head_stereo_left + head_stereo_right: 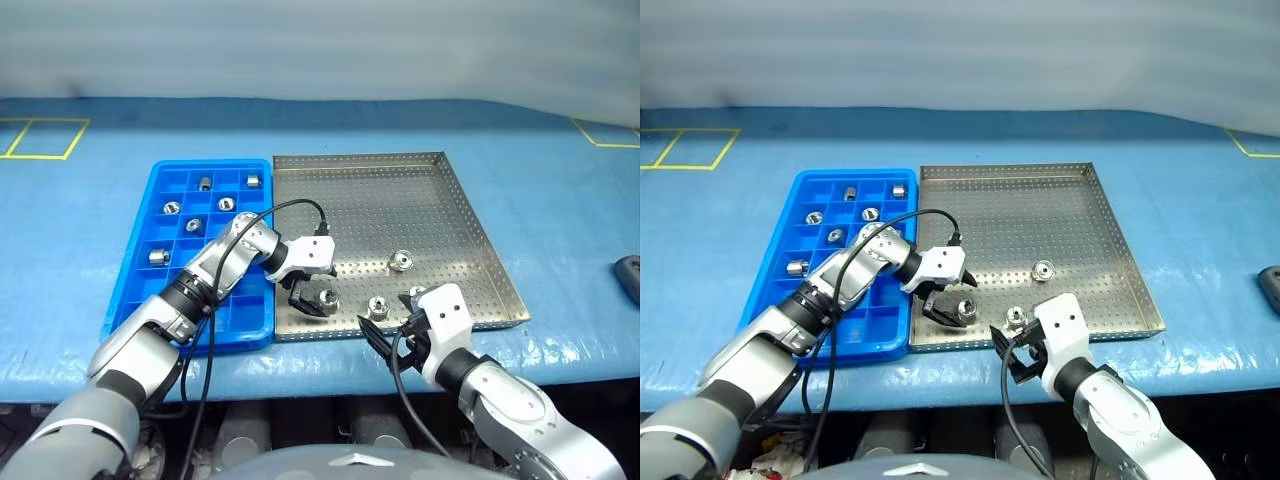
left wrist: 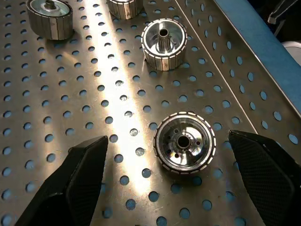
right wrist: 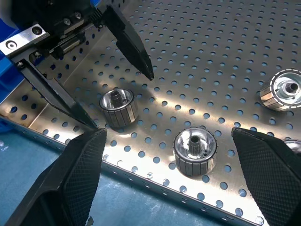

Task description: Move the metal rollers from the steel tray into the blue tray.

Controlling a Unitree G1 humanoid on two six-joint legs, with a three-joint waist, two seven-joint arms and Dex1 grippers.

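Observation:
The steel tray [image 1: 390, 200] lies in the middle of the table, with the blue tray [image 1: 255, 335] against its left side. A few metal rollers rest near the steel tray's front rim [image 1: 401, 261] [image 1: 378, 307]. My left gripper [image 1: 318, 300] is open and tilted down, its fingers [image 2: 75, 179] on either side of one upright roller [image 2: 185, 142] without touching it. My right gripper [image 3: 169, 134] hangs open at the front rim, with another roller [image 3: 195, 151] just ahead between its fingers [image 3: 80, 174]. Several rollers sit in compartments of the blue tray [image 1: 172, 207].
A black cable [image 1: 270, 210] loops from my left arm over the seam between the trays. A dark object [image 1: 630, 275] lies at the table's right edge. Yellow tape marks [image 1: 40, 138] sit at the far corners of the blue table cover.

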